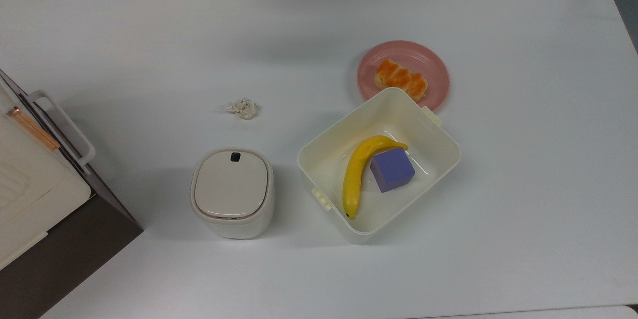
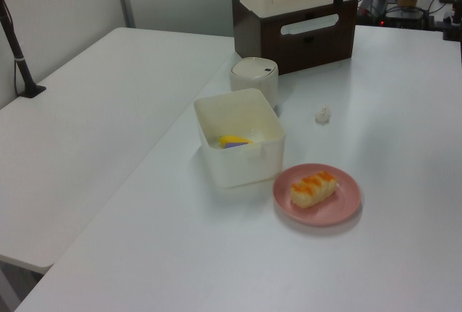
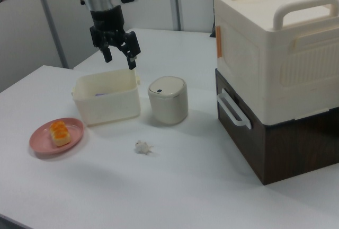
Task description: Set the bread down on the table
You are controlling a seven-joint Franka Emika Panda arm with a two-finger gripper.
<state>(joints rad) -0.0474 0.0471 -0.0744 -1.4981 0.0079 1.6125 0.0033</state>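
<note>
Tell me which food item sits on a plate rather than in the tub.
The bread, lying on the pink plate; the banana lies inside the cream tub.

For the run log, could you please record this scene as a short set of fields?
bread: lying on the pink plate, untouched
table: white, holds everything
gripper: fingers open, raised in the air, holding nothing
cream bin: open, beside the plate, holds a banana and a purple cube
lidded canister: closed, at the top view's left of the bin
paper ball: on bare table
task state: bread not yet picked up
</note>
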